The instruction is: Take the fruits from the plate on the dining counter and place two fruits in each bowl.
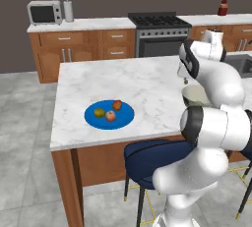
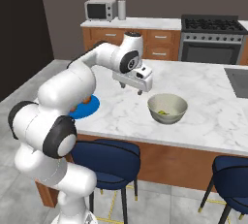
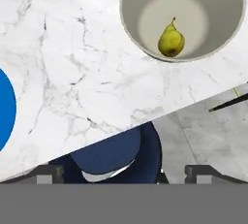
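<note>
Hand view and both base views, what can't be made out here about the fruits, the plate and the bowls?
- Blue plate: in the right base view the arm hides most of it and its fruits; the hand view's left edge cuts it to a sliver.
- Cream bowl: in the left base view the arm covers its right side and inside.
- Pear in that bowl: too small to identify in the right base view.

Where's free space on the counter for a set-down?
Bare marble between plate and bowl, also behind both toward the stove side. Crowded: the plate's three fruits; the open gripper hangs beside the bowl.
</note>
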Controlling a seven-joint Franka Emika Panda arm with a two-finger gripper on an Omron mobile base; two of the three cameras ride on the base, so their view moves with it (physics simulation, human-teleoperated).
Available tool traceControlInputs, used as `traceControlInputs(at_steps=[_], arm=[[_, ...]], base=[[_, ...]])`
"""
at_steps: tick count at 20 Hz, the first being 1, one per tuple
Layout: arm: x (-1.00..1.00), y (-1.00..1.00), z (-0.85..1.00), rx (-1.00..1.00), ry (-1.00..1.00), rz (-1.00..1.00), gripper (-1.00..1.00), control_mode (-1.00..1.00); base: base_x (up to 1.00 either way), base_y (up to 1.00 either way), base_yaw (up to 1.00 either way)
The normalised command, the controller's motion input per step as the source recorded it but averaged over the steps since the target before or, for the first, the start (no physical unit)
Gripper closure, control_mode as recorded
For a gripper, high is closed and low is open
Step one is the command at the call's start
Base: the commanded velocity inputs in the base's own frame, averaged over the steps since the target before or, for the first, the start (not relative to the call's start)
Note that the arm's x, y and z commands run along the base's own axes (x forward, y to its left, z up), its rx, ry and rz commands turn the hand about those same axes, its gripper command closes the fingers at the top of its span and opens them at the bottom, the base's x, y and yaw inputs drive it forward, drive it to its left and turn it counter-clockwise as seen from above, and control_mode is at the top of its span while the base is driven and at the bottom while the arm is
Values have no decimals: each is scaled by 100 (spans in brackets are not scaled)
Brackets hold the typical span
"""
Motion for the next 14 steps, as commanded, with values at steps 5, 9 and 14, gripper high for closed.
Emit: traceControlInputs(at_steps=[5, 9, 14], arm=[[9, 100, 22, 0, 7, 8, -100, -100], [23, 100, 1, -1, 13, 11, -100, -100], [49, 100, 0, 0, 12, 13, -100, -100]], base=[[0, 0, 0], [0, 0, 0], [0, 0, 0]])
